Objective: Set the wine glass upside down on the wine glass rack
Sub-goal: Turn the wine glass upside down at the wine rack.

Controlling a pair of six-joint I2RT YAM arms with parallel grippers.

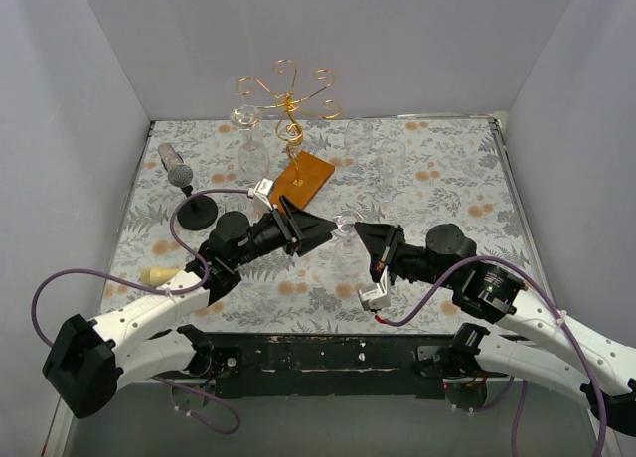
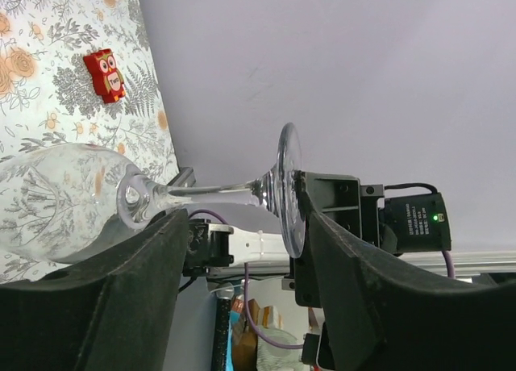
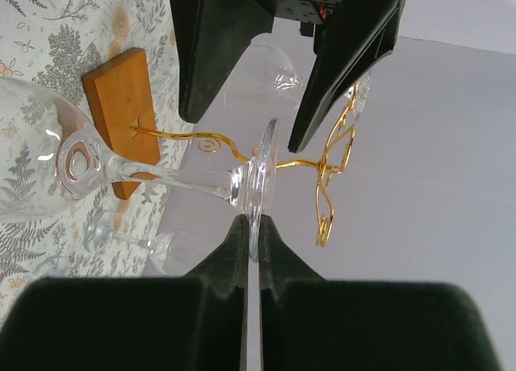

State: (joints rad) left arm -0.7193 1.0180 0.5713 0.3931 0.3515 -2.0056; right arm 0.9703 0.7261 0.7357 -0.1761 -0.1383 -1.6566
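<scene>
**Glass held foot-up between two grippers, near the rack**

At the left of the table [image 1: 437, 179] a microphone [image 1: 176, 165] leans on its round black stand. A cream cone [image 1: 159, 274] lies beside the left arm.

The left gripper [image 2: 246, 222] has its fingers spread. One finger is by the neck of the bowl and the other is just past the foot, so the stem and foot lie in the gap between them. Nothing touches the stem. The foot's rim is very close to the far finger, and whether they touch cannot be told.

The rack [image 1: 289, 104] stands behind the grippers, and its wooden base [image 1: 303, 182] is just beyond the left gripper.

The wine glass [image 1: 344, 224] hangs between the two grippers, on the near side of that base. It is upside down, with the bowl toward the table and the foot on top, and its stem runs parallel to the rack's trunk.

The right gripper [image 3: 251, 226] has its fingers pressed together on the edge of the foot, pinching the rim.

There is white print on a black module [image 2: 413, 224] behind the glass and a mark on a red owl [image 2: 105, 74] on the cloth. Both are too small to read.

Counted, there are one held glass, one rack, one microphone, one owl and one cone. Other clear glass shapes stand left and right of the rack, but they are too faint to count.
</scene>
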